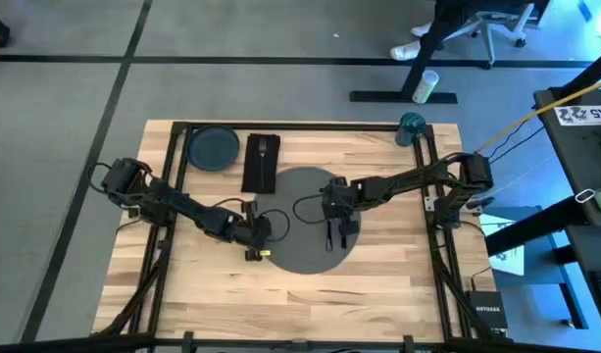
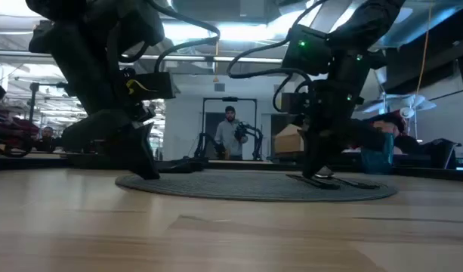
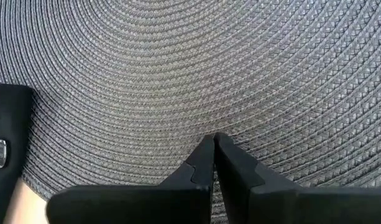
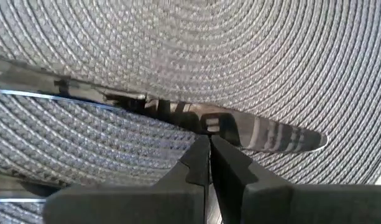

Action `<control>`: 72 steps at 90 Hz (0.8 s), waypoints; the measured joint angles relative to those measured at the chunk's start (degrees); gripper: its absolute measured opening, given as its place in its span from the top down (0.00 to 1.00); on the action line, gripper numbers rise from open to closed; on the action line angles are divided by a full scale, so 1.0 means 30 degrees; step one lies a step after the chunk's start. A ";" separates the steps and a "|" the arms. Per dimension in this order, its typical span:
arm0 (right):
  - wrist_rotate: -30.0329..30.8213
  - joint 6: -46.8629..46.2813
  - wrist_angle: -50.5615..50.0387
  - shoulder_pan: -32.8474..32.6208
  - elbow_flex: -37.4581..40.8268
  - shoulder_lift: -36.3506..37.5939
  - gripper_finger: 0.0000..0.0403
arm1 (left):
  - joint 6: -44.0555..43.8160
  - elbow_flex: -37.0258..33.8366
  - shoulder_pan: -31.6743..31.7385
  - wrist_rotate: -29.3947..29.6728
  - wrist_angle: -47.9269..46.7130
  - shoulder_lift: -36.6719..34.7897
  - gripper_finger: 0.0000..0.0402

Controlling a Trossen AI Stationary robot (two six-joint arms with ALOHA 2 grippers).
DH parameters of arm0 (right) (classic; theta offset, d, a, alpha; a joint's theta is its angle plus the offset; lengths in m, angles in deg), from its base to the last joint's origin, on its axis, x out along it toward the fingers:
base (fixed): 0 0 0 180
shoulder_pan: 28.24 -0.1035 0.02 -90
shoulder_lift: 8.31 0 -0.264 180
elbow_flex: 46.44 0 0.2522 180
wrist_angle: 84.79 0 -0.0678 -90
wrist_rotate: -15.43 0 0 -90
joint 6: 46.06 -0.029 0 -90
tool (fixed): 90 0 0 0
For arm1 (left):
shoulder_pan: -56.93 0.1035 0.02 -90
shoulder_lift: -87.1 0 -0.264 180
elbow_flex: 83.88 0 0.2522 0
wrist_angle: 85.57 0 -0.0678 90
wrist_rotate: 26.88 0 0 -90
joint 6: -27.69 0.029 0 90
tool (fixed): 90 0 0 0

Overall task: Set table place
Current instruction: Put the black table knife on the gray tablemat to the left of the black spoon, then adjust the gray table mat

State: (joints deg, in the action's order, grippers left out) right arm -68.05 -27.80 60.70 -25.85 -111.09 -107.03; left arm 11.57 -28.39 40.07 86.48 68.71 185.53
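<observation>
Left fingers pressed together, empty, over placemat edge at table centre. Right fingers clenched beside knife lying on mat. You: part right fingers wide, straddle handle, grip squarely before shifting.

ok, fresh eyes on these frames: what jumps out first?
Both arms meet over the round dark-grey placemat mid-table. The left end effector is shut at the mat's left edge, and the right end effector is shut just above a shiny knife lying on the weave. The blue-grey plate and black napkin sit at the table's far-left corner.
</observation>
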 joint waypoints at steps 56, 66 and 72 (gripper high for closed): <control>-0.0377 -0.0083 -0.3556 -0.0058 -0.0022 0.2930 1.00 | 0.0067 -0.0007 -0.0614 0.0204 -0.0229 -0.0029 1.00; -0.0399 -0.0627 -0.4977 -0.0088 -0.0015 0.2930 1.00 | -0.0059 0.0000 -0.0736 0.0175 -0.0521 -0.0052 1.00; -0.0367 -0.0949 -0.5258 -0.0305 -0.0015 0.2930 1.00 | -0.0040 0.0000 -0.0743 0.0169 -0.0576 -0.0066 1.00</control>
State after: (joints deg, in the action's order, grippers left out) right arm -69.15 -30.65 44.92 -26.76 -111.13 -98.24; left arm 11.45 -28.39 37.84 86.98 66.98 185.34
